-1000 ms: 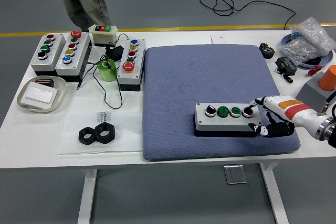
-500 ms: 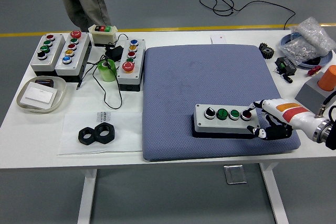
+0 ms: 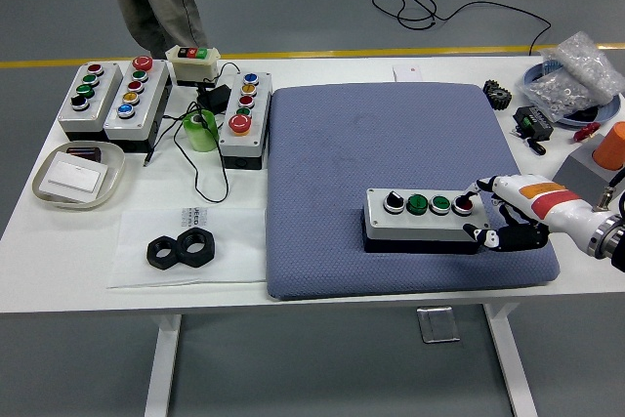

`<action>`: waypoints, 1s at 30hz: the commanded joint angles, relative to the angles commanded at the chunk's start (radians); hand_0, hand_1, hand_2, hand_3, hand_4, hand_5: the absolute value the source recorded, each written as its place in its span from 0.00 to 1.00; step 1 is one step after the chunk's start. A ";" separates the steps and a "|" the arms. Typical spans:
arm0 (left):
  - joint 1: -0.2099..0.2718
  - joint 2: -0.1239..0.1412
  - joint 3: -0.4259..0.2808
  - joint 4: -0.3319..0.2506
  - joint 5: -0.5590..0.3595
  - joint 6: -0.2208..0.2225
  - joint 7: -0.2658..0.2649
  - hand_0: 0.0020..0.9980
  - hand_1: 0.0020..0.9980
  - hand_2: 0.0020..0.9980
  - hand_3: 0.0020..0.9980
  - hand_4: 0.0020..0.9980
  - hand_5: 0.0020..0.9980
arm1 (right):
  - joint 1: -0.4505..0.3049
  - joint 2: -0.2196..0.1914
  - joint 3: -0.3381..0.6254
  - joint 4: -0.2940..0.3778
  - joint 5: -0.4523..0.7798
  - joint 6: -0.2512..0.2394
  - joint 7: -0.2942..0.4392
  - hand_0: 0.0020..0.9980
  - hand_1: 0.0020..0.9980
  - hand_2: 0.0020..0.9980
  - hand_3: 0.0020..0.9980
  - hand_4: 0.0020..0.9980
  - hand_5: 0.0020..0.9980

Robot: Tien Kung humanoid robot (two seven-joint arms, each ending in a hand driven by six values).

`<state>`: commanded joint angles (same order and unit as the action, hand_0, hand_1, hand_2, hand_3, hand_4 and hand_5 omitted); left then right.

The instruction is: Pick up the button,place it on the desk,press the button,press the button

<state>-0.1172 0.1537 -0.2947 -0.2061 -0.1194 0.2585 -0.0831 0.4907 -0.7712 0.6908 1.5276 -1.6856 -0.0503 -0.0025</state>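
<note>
The button box (image 3: 424, 217) lies on the blue mat (image 3: 391, 158) near the middle of its front half, long axis left to right. The right hand (image 3: 506, 214) sits at the box's right end, index finger (image 3: 479, 194) extended over the red button (image 3: 463, 205), other fingers curled, holding nothing.

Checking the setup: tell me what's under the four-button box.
The button box sits on the blue-grey mat, which covers the white table. The mat directly beneath the box is hidden.
</note>
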 joint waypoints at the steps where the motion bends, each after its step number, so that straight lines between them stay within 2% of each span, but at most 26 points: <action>1: 0.000 0.000 0.000 0.000 0.000 0.000 0.000 0.76 0.83 0.88 0.83 0.64 1.00 | 0.000 0.000 0.001 0.000 0.000 0.000 0.000 0.08 0.00 0.08 0.68 0.65 0.43; 23: -0.005 0.001 0.003 0.000 -0.007 -0.001 -0.001 0.76 0.83 0.88 0.83 0.64 1.00 | -0.001 -0.004 0.011 0.007 -0.002 0.004 -0.003 0.08 0.00 0.09 0.68 0.66 0.45; 30: -0.006 0.000 0.004 0.000 -0.010 0.000 -0.001 0.76 0.83 0.88 0.83 0.64 1.00 | -0.005 0.007 0.000 -0.008 -0.002 0.010 -0.006 0.08 0.00 0.09 0.68 0.66 0.45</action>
<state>-0.1231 0.1540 -0.2904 -0.2059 -0.1291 0.2581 -0.0837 0.4857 -0.7645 0.6904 1.5201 -1.6874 -0.0402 -0.0086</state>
